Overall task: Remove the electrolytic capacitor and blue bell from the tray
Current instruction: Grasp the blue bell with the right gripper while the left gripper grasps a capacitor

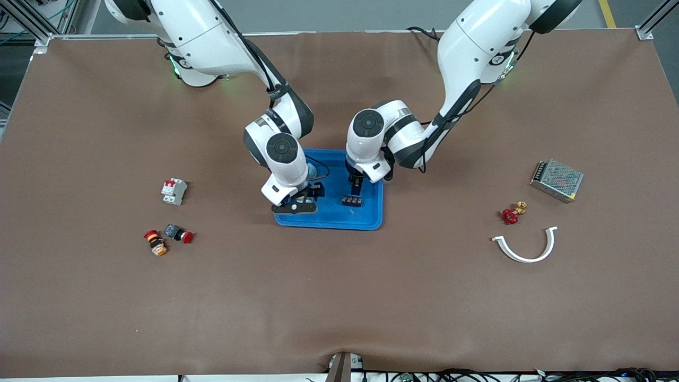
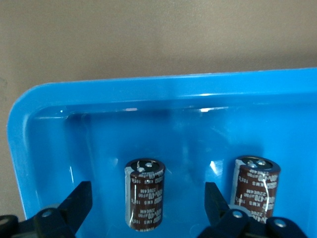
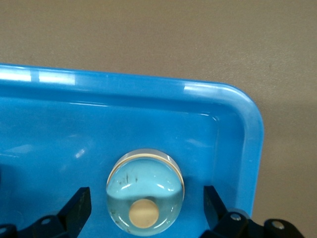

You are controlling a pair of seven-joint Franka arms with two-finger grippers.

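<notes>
Brown table under my blue tray [image 1: 371,212]: a shiny domed bell [image 3: 145,192] sits between my right gripper's [image 3: 146,208] spread fingers, a dark cylindrical capacitor [image 2: 144,193] lies between my left gripper's [image 2: 148,208] spread fingers.

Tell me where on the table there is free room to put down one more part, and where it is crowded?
Free: the wide brown table nearer the front camera than the blue tray, between the red push button and the white curved clip. Crowded: the tray, with capacitors, bell and both end effectors, left and right, open over it.
</notes>
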